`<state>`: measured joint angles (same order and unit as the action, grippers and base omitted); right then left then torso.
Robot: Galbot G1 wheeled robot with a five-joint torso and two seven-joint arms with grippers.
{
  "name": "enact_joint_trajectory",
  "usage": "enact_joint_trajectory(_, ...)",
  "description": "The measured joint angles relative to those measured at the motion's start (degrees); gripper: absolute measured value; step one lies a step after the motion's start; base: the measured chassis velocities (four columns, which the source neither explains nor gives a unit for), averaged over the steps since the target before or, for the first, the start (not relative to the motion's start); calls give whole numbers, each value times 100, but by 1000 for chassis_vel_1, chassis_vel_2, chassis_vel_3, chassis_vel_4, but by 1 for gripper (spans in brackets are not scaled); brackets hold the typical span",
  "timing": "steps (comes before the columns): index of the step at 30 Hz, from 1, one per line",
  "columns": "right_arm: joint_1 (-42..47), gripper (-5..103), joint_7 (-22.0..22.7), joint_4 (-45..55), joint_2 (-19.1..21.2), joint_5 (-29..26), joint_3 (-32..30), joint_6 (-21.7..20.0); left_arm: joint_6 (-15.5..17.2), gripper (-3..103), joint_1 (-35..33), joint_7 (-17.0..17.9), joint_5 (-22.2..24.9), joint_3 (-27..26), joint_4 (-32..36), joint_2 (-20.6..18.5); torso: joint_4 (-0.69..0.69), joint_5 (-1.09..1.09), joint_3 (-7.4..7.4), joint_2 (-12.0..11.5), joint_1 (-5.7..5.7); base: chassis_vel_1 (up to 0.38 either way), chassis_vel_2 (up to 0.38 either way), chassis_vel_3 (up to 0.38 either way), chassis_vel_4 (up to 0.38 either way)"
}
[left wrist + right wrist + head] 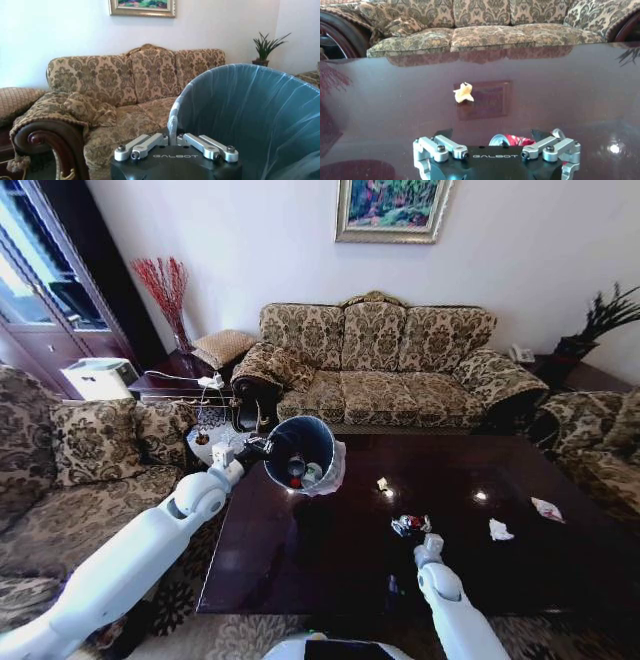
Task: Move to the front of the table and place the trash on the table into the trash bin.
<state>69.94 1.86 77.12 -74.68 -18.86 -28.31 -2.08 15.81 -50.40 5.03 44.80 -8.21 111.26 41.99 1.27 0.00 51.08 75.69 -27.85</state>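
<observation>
one round blue bin (300, 452), two crumpled white tissues (500, 529), one yellowish scrap (382, 484), one red-and-white wrapper (410, 524)

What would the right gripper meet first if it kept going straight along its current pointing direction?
Most likely the crumpled red-and-silver can, lying on the glossy dark reddish-brown table right between the open fingers of the right gripper. Beyond it sits the small yellowish scrap, though depth is hard to judge.
</observation>
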Motion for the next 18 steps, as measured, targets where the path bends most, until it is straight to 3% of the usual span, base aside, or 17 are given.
enact_joint_trajectory(4,-42,99,1,-106,-52,0,-2,-1,-14,3,27,-14,2,-2,-33,-10,0,0,0,0,0,0,0,0,0)
enact_joint_trajectory(6,-69,94,-9,-185,-72,6,-18,1,-18,3,34,-23,5,-2,-49,-11,0,0,0,0,0,0,0,0,0)
enact_joint_trajectory(12,-62,67,-34,-278,-110,15,-76,37,-38,3,53,-28,8,5,-76,-6,0,-1,0,0,0,0,0,0,0)
enact_joint_trajectory(13,-62,67,-34,-278,-110,15,-76,37,-38,3,53,-28,8,5,-76,-6,0,-1,0,0,0,0,0,0,0)
enact_joint_trajectory(16,-55,51,-56,-322,-135,23,-119,88,-49,3,82,-30,11,31,-91,4,0,-2,-1,0,1,0,0,0,0)
enact_joint_trajectory(18,-55,51,-59,-330,-142,26,-129,96,-51,3,88,-30,12,38,-94,4,-1,-2,-1,0,1,0,0,0,0)
